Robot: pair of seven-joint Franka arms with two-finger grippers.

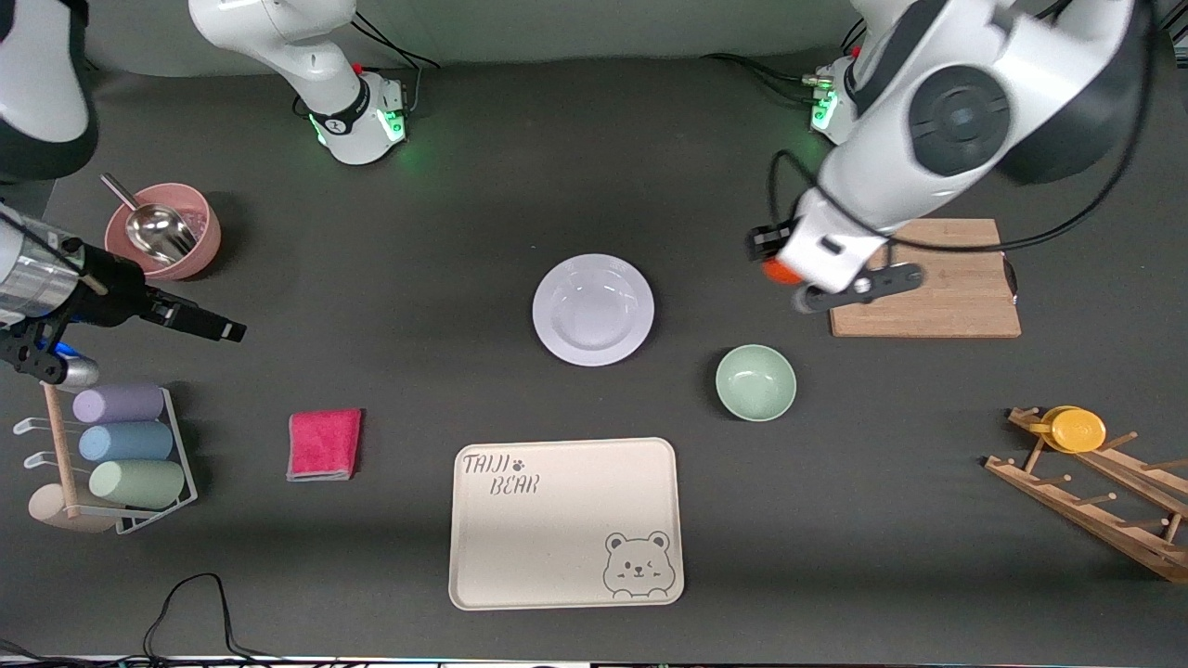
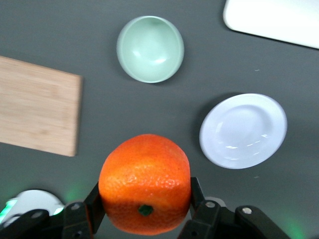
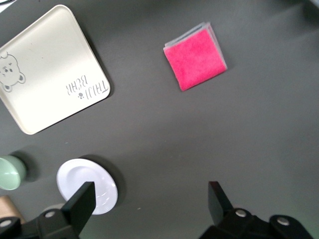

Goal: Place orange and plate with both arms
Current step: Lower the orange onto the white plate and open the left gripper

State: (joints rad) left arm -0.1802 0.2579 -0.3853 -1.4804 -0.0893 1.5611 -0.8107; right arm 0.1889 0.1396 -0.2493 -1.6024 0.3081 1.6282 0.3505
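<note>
So from my seat the front cam barely gives me the orange [image 1: 778, 271], just a sliver of it peeking out under the left arm, up in the air over bare tabletop [image 1: 418, 232] just off the wooden cutting board [image 1: 937, 278]. The left wrist cam is where it gets clear: the left pincer [image 2: 145, 204] is pinching the orange [image 2: 144, 183] on both sides, green stem dot facing the lens, dimpled skin and all. That same view has the plate [image 2: 243, 130], the green bowl [image 2: 150, 48] and a corner of the board [image 2: 37, 107] spread out below the fruit. The plate [image 1: 593, 309] sits flat around the middle of the tabletop, with the green bowl [image 1: 755, 381] a bit nearer the front cam and toward the left arm's end, and the bear tray [image 1: 566, 522] close to the front edge. The right pincer [image 1: 200, 320] is waiting over the right arm's end, near the pink bowl with the metal scoop [image 1: 162, 230], and the right wrist cam shows its fingers [image 3: 79, 206] spread wide with nothing between them. That cam also picks up the pink cloth [image 3: 195, 56], which the left wrist cam doesn't see. Only the front cam shows the rack of pastel cups [image 1: 125, 445] and the wooden peg rack with the yellow disc [image 1: 1077, 430].
</note>
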